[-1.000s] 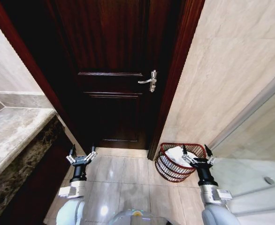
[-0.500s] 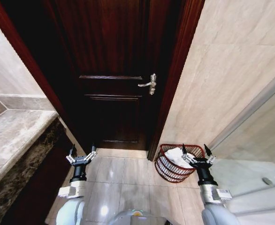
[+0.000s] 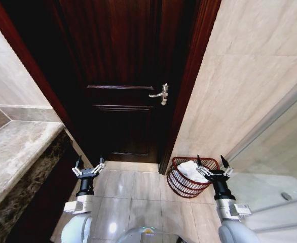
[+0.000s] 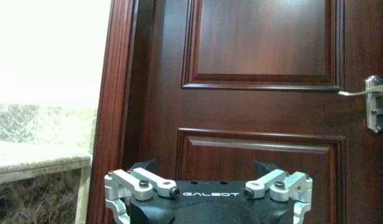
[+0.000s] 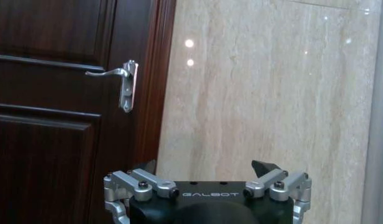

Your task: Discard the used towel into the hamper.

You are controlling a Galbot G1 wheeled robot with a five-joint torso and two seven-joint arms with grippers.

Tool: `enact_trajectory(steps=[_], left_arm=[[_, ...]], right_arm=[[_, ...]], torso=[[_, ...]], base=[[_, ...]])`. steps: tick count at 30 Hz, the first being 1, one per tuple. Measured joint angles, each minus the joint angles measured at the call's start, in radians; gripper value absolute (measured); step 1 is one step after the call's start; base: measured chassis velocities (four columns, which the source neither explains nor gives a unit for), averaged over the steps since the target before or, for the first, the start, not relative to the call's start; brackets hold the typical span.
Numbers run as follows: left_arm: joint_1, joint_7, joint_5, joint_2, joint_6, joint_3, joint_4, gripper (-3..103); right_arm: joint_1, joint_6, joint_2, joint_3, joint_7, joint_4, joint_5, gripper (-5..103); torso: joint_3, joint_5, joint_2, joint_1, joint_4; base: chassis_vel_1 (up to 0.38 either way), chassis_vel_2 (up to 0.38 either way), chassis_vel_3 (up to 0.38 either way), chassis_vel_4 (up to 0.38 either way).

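Note:
The hamper (image 3: 180, 186), a small reddish-brown wire basket, stands on the floor at the foot of the door frame, to my right. A white towel (image 3: 191, 169) lies inside it. My right gripper (image 3: 210, 162) is held level, pointing forward, open and empty, in front of the hamper's right rim. My left gripper (image 3: 89, 163) is raised the same way on the left, open and empty, before the dark door. In the wrist views the left gripper (image 4: 204, 166) faces the door panel and the right gripper (image 5: 207, 166) faces the door frame and tiled wall.
A dark wooden door (image 3: 123, 76) with a silver handle (image 3: 160, 94) is shut straight ahead. A marble counter (image 3: 16, 152) runs along the left. A beige tiled wall (image 3: 239, 76) and a glass partition (image 3: 280, 152) close the right. Glossy floor tiles (image 3: 138, 197) lie between.
The whole head picture has shifted down a little, so the camera has moved. Both grippers, the hamper and the towel stand as before.

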Motion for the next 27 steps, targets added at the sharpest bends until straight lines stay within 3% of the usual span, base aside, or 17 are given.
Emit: enact_trajectory(steps=[27], left_arm=[[0.007,-0.002,-0.001,-0.004,0.0,-0.015,-0.024,100]], right_arm=[[0.011,-0.002,-0.002,0.001,-0.012,0.015,-0.001,100]], torso=[[0.079,0.0,0.142,0.063,0.0]], base=[[0.0,0.0,0.0,0.0]])
